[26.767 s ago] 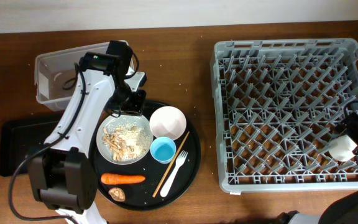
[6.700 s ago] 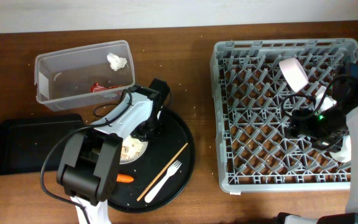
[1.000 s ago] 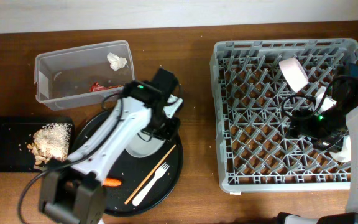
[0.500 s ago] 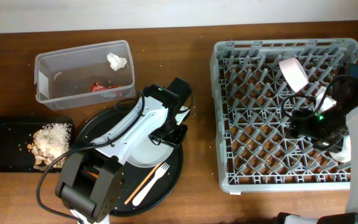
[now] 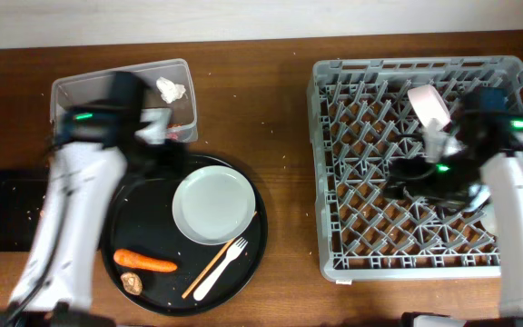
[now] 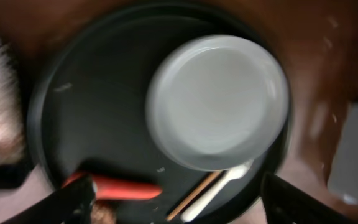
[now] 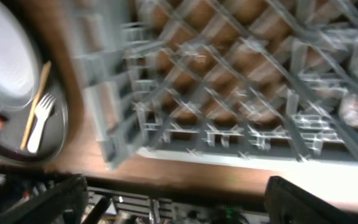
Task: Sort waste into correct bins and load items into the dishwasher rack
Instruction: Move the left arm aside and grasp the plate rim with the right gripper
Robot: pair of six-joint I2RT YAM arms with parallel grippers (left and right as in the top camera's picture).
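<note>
The left gripper (image 6: 179,196) has let go of the emptied white plate (image 5: 213,207) and withdrawn, jaws spread wide. The plate is ready for racking.

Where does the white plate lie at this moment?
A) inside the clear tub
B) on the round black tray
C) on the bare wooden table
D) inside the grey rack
B: the overhead view shows the white plate lying flat and empty on the round black tray, above the fork and the carrot.
</note>
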